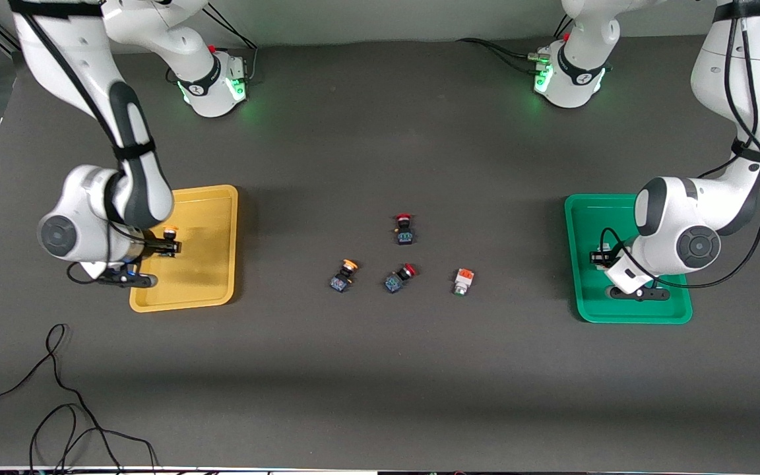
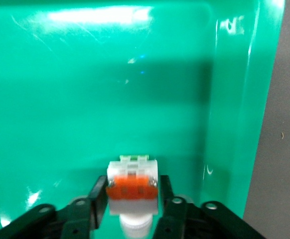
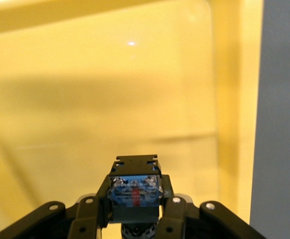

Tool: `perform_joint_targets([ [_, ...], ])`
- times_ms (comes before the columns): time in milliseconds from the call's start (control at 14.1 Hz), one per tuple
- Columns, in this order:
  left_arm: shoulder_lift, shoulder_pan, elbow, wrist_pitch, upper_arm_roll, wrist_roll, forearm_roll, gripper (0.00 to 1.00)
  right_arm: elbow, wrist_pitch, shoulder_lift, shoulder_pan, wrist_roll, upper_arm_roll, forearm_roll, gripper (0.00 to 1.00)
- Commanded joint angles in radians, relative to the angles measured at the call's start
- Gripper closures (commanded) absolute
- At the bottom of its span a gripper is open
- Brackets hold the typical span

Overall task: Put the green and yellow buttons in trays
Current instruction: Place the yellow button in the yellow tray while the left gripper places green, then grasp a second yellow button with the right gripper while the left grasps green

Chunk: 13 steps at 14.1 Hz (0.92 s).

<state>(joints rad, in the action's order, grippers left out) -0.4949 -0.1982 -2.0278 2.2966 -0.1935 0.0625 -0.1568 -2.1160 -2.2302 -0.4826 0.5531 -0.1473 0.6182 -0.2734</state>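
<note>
Gripping yellow button [image 3: 135, 191], right gripper [image 3: 135, 211] hovering over yellow tray [image 1: 212, 290]. Left gripper [image 2: 133, 211] clamping white button [image 2: 133, 186] over green tray [image 2: 85, 99], seemingly near its rim. Risk: releasing high, buttons bouncing out.

The dark table [image 1: 380, 369] carries two trays [image 1: 215, 224], four loose buttons [image 1: 344, 275] and a cable [image 1: 57, 396].

Even overhead light, tray glare (wrist blur)
</note>
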Motion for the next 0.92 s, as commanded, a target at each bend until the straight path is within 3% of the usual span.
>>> perform_joint_targets([
  [0, 0.062, -0.012, 0.029, -0.089, -0.006, -0.004, -0.016, 0.0, 0.024, -0.009, -0.037, -0.03, -0.144, 0.008, -0.12, 1.0],
  [212, 0.102, -0.01, 0.19, -0.345, -0.01, -0.001, -0.01, 0.0, 0.033, 0.0, -0.041, -0.032, -0.19, 0.009, -0.142, 1.0],
  [283, 0.108, -0.004, 0.239, -0.409, -0.014, -0.001, -0.007, 0.0, 0.034, 0.003, -0.033, -0.032, -0.186, 0.011, -0.142, 0.01],
  [424, 0.105, 0.022, 0.276, -0.411, -0.029, 0.014, 0.003, 0.0, 0.05, 0.032, -0.001, -0.03, -0.179, 0.012, -0.142, 0.0],
  [566, 0.093, 0.052, 0.307, -0.399, -0.041, 0.083, 0.084, 0.0, 0.176, 0.232, 0.021, -0.028, -0.123, 0.014, -0.142, 0.0],
  [707, 0.073, 0.164, 0.342, -0.364, -0.043, 0.234, 0.089, 0.0, 0.333, 0.424, 0.019, -0.015, -0.001, 0.003, -0.142, 0.0],
  [848, 0.04, 0.276, 0.366, -0.324, -0.043, 0.28, 0.088, 0.0, 0.436, 0.475, 0.012, 0.026, 0.154, -0.037, -0.145, 0.0],
])
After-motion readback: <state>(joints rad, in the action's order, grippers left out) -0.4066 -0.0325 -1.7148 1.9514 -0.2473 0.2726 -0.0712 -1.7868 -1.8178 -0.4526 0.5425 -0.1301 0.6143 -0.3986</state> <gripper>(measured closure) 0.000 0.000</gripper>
